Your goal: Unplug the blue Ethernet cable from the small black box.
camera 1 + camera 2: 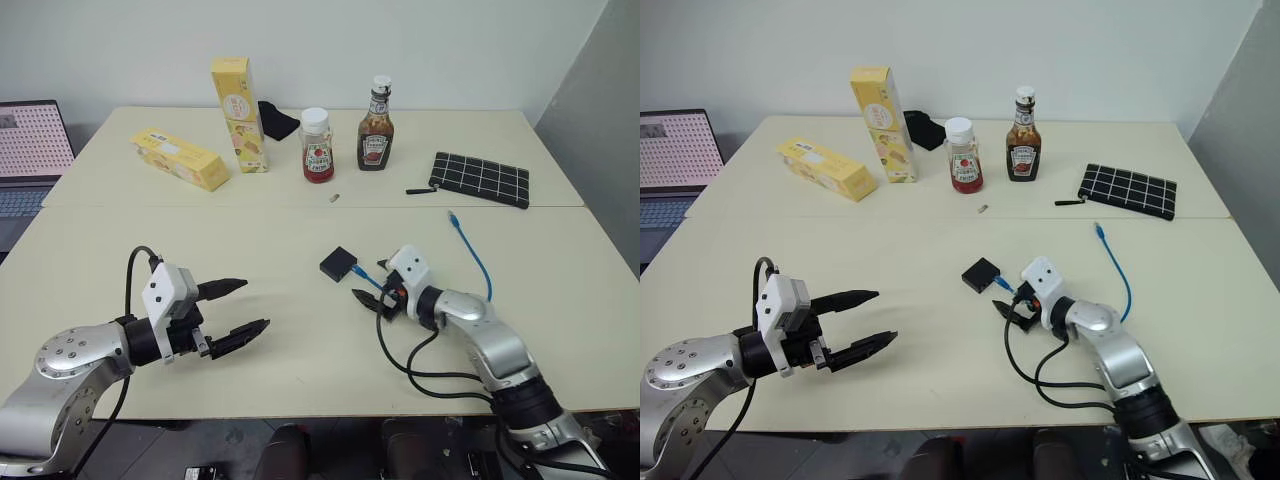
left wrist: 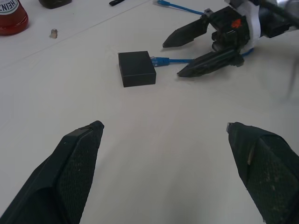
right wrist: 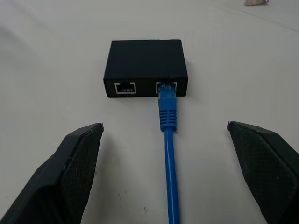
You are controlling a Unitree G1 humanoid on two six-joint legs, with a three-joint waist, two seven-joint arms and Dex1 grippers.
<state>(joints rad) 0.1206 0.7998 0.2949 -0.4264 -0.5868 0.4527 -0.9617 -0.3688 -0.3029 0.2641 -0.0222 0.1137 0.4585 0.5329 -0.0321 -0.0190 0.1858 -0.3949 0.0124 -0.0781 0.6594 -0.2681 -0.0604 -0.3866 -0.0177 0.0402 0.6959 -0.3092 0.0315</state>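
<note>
The left gripper hovers over the near left part of the worktop, its fingers spread wide and holding nothing. It points across toward the centre but stands well apart from the task's things.

The small black box lies flat near the middle of the worktop. Two ports show in the side facing the right gripper; the blue Ethernet cable is seated in one of them, the other is vacant. From the plug the cable runs straight back toward the right gripper, then curves away to its free end farther back on the right.

The right gripper sits just beside the box, fingers open and empty, one on either side of the cable, whose long axis passes between them. The right arm is judged the nearer; closing on the plug boot and drawing back along that axis would be the next requirement.
</note>
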